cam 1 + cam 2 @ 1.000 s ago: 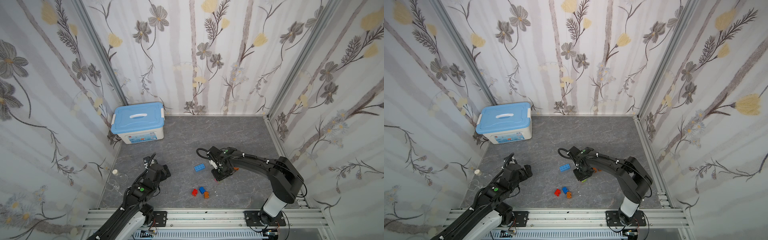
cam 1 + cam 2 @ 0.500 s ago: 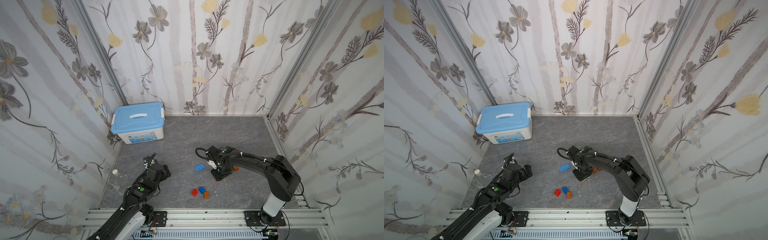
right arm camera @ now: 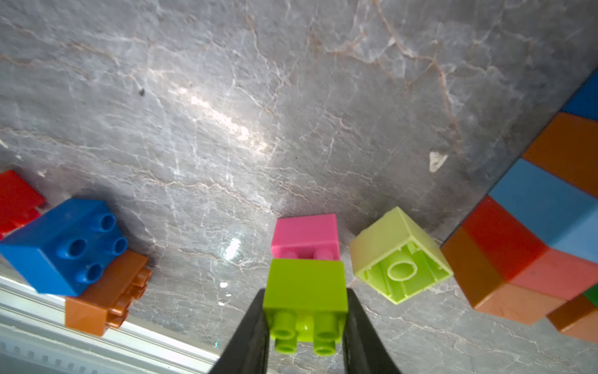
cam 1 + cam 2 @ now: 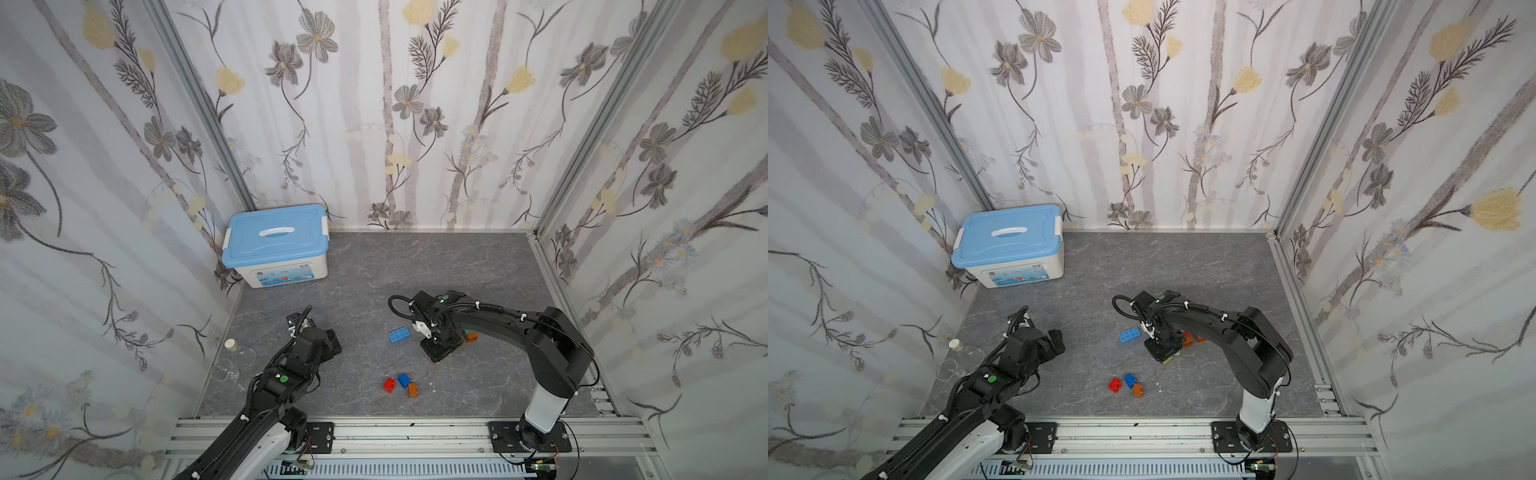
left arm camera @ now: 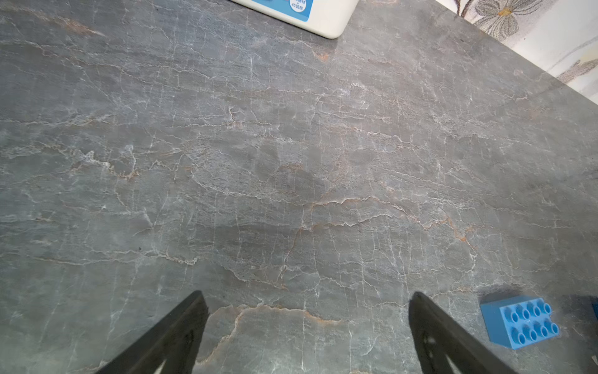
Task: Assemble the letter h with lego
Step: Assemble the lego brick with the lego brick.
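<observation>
Right jaws clamp a lime brick [image 3: 305, 291]; left jaws gape, empty.
The held brick is down near the tabletop [image 3: 226, 97], with a pink brick [image 3: 305, 234] just beyond it and a second lime brick [image 3: 399, 255] tipped over beside it. A multicolour stack [image 3: 534, 243] lies near; a long blue brick [image 4: 399, 335] lies toward the left jaws, and three loose bricks [image 4: 404, 380] lie nearer the rail [image 4: 374, 428].

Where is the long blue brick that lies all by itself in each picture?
Both top views: the long blue brick lies alone in the middle of the floor.
Left wrist view: low in the picture's right corner, studs towards the camera.
Right wrist view: not in it.
Shared landmark: the white box, beyond the brick in the top and left wrist views.
</observation>
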`<state>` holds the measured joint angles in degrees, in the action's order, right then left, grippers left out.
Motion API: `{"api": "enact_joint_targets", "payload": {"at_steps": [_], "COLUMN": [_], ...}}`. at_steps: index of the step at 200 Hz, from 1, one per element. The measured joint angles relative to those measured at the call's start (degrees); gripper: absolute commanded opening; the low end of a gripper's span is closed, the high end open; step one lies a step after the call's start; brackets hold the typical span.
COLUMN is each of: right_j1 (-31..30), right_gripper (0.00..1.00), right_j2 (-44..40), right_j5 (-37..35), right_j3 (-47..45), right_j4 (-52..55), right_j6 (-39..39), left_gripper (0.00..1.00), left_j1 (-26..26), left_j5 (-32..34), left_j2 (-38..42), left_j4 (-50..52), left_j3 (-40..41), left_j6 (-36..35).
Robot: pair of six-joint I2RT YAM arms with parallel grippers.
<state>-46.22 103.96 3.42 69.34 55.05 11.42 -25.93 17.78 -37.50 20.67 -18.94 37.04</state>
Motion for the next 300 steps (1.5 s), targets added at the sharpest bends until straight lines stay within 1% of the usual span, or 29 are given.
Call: {"api": "enact_joint_targets", "payload": {"at_steps": [39,140,246,300], "right_j1": [-0.7,-0.8,-0.9,-0.9], "right_gripper": [0.23,0.22,0.22,0.22], "right_j2": [2.8,5.2,5.4,6.1], "right_j5": [-0.9,-1.4,-0.6,-0.5], "right_j3": [3.2,7.8,9.6,8.3], "right_j4": [3.6,8.1,9.2,8.7], "right_j6": [-1.5,-4.2,-5.5,-4.7], "left_gripper": [1.0,1.0,1.0,1.0], "left_j1": [0.0,0.0,0.0,0.0], "left_j5": [0.0,0.0,0.0,0.0], "left_j2": [-0.1,-0.4,-0.7,-0.7], "left_j4": [-0.1,-0.6,-0.8,-0.8], "left_j3": [0.0,0.0,0.0,0.0], "left_j6": [0.0,0.0,0.0,0.0]}}
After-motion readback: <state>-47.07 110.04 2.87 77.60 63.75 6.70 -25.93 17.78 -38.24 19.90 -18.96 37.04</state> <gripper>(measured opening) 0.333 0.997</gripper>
